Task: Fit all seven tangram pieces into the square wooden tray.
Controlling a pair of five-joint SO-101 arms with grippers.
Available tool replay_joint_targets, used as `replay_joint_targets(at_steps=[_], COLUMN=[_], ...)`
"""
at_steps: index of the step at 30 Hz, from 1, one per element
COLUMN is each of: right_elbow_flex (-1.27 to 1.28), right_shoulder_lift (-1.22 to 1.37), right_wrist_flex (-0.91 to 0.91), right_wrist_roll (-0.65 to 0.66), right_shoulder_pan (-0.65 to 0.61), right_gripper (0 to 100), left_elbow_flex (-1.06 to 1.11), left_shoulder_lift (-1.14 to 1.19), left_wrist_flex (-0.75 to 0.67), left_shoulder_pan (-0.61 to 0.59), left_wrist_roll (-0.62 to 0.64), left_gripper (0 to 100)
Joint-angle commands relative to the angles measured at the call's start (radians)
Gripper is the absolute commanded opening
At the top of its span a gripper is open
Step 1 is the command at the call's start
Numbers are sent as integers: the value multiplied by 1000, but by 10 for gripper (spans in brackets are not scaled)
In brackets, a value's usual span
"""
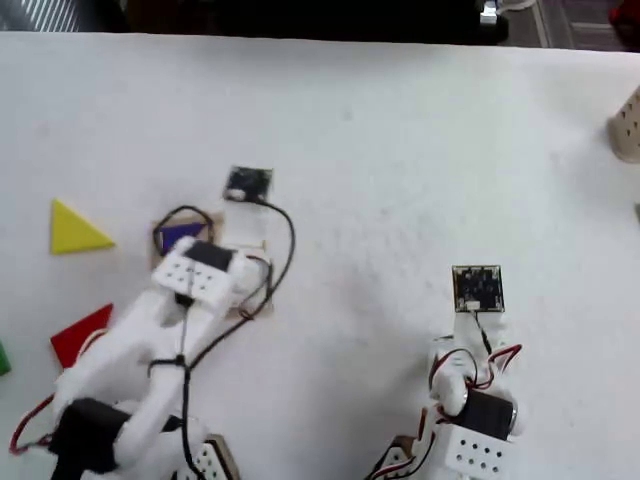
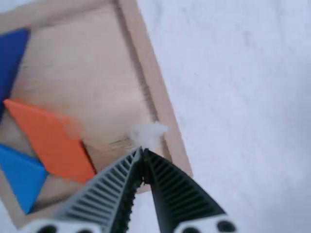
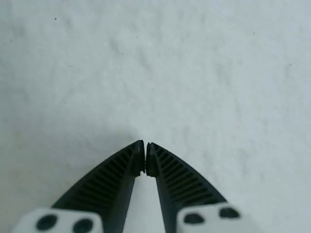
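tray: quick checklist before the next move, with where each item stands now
1. Left gripper empty: ok, shut on nothing, by the tray rim.
2. Right gripper empty: ok, shut over the table.
3. Room in tray: ok, bare wood beside the orange piece.
4. All seven in: not ok, yellow triangle and red piece lie outside it.
5. Placed pieces seated flat: cannot tell.

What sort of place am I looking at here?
Probably a robotics lab bench: a plain white table, wired left arm and right arm side by side, and a wooden tray holding tangram pieces.
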Motion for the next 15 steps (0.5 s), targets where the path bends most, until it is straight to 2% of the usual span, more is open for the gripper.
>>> replay_joint_targets(at_steps=[1,11,15], right_elbow_flex=[6,6,6], right_shoulder_lift=[-12,-12,-12], right_wrist_flex=[5,5,5], right_wrist_roll=[9,9,9], right_shoulder_pan=[4,4,4], right_gripper=[17,17,17], left_elbow_flex=[52,133,133], left_shoulder_lift=[-137,-137,-137], left_wrist_flex=[-54,-92,-46], left_shoulder_pan=[-110,-274,-282], left_wrist_roll=[-6,-15,-41], left_gripper=[24,24,24])
